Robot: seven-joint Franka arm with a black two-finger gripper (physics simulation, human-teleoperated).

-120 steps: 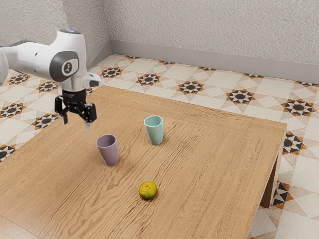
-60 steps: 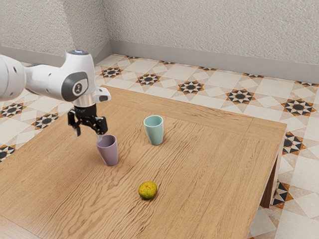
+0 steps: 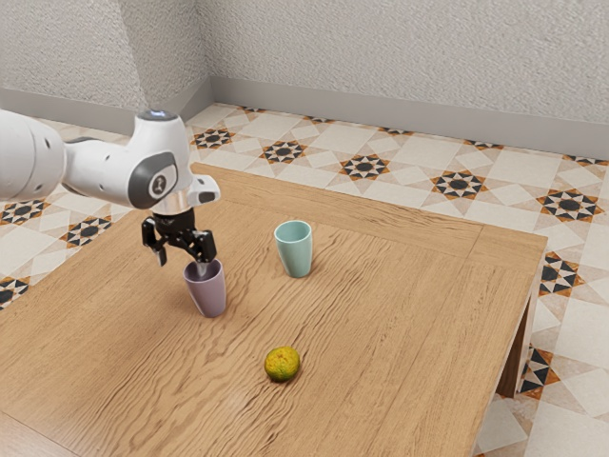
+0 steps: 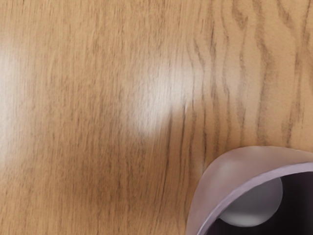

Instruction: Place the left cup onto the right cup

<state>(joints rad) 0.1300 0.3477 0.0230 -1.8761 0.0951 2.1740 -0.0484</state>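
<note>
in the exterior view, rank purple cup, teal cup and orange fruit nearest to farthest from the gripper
1. Purple cup, directly under the gripper.
2. Teal cup, toward the exterior view's right, and orange fruit, nearer the camera: too close to call between these two.

Purple cup [image 4: 230, 172] blurred, cut off by wrist view's edge.
</note>
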